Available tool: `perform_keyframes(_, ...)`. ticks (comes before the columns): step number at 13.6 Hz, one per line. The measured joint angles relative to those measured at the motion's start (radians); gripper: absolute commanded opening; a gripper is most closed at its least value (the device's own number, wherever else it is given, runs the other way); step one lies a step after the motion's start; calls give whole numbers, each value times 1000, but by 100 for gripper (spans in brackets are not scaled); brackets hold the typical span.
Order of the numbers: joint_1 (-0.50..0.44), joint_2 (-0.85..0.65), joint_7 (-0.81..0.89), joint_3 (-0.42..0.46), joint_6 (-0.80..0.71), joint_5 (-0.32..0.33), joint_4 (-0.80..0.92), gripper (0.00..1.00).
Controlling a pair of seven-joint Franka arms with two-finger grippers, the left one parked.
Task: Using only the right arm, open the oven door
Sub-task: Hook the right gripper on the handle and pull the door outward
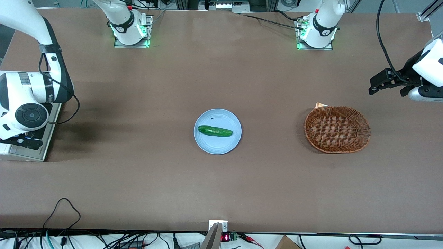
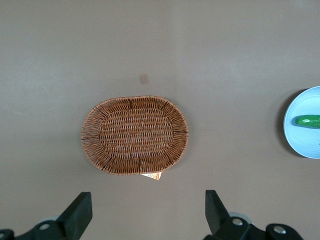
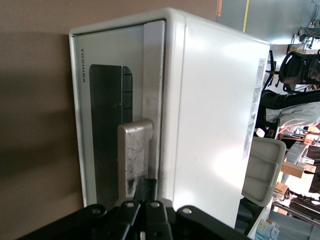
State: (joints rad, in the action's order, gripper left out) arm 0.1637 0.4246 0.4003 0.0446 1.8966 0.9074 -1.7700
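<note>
Right wrist view: the oven door is shut flush in the front of the oven, its dark window and pale bar handle facing you.
Where it sits: front view shows the oven at the working arm's end edge of the surface, mostly hidden under the wrist of the right arm.
Fingers: the fingers look pressed together with nothing between them, so treat them as a hook, not a clamp.
Door to fingers: the tips sit right at one end of the handle, on its side nearer the oven's top edge. Whether they touch the bar you cannot tell.
Handling: expect a stiff, light metal frame with a glass pane. The handle is smooth, scuffed metal and probably slippery.
Where to take hold: pull on the bar itself, never push on the glass.
Risk: the oven is a small, light box, so a hard pull may drag it across the surface.
</note>
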Motion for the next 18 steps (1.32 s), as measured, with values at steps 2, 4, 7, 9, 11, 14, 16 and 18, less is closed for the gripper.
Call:
perform_keyframes(2, 0, 0, 10, -5, 0, 0, -2, 0)
perform_keyframes(4, 0, 0, 21, -6, 1, 2, -11, 0)
perform_keyframes(7, -1, 0, 24, -6, 1, 7, -12, 0)
perform_keyframes(9, -1, 0, 31, -6, 1, 8, -13, 0)
perform_keyframes(11, -2, 0, 51, -6, 3, 8, -15, 0)
perform_keyframes(14, -6, 0, 71, -6, 5, 8, -19, 0)
perform_keyframes(16, -13, -1, 74, -6, 6, 7, -23, 0)
perform_keyframes(18, -19, -3, 77, -4, 8, -2, -26, 0)
